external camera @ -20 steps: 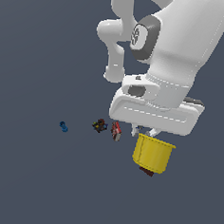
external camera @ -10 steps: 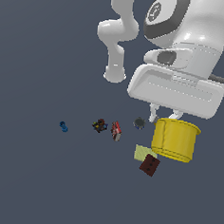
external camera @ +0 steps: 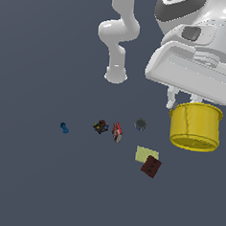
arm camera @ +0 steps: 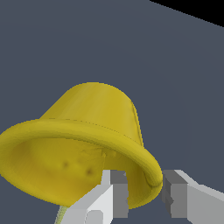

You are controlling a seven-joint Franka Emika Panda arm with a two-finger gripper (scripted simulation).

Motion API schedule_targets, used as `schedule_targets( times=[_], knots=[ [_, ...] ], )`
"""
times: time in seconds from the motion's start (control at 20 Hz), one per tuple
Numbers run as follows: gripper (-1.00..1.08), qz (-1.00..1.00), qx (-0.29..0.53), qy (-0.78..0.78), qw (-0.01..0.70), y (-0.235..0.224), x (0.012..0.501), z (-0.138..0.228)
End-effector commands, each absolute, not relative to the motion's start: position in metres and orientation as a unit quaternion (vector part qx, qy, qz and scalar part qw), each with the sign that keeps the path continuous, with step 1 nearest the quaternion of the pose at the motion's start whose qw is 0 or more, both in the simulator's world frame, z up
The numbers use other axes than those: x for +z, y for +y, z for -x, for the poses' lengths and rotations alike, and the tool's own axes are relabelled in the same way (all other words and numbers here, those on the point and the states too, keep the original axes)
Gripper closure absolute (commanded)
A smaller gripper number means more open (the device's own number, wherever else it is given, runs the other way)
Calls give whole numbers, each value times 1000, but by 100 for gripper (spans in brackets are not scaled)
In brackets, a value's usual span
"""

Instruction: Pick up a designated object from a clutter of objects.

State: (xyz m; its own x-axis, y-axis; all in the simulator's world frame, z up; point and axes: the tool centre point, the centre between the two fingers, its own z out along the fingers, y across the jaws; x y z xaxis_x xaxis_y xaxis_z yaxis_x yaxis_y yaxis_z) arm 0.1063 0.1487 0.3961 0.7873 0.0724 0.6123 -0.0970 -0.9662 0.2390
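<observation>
The bright yellow cup (external camera: 195, 126) with its thick rim hangs in the air under my gripper (external camera: 183, 102), to the exterior view's right of the clutter. In the wrist view the gripper (arm camera: 146, 189) is shut on the cup's rim (arm camera: 151, 168), one finger (arm camera: 116, 192) inside and one finger (arm camera: 175, 194) outside. The cup (arm camera: 87, 140) is clear of the floor.
On the floor lie a small blue piece (external camera: 64, 128), a dark bit (external camera: 101, 127), a red bit (external camera: 117, 131), a dark grey round piece (external camera: 141, 124), a pale yellow flat square (external camera: 146, 154) and a dark brown block (external camera: 150, 166). The arm's base (external camera: 116, 76) stands behind them.
My gripper has moved up and to the exterior view's right with the yellow cup in it. The pale yellow square and the brown block now show below where the cup was.
</observation>
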Motion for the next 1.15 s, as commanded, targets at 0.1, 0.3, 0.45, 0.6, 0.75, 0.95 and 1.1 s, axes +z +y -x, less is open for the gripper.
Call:
schedule_targets(
  times=[0.1, 0.3, 0.45, 0.6, 0.75, 0.95, 1.1],
  knots=[
    [108, -924, 355, -1, 140, 160, 411, -98],
    [108, -916, 373, 2, 148, 168, 419, -92],
    [108, -911, 383, 4, 153, 173, 423, -89],
    [108, -907, 391, 6, 157, 177, 426, -86],
    [108, -904, 395, 7, 160, 179, 428, -84],
    [108, -903, 397, 7, 161, 180, 429, -83],
    [108, -904, 396, 7, 161, 180, 428, -83]
  ],
)
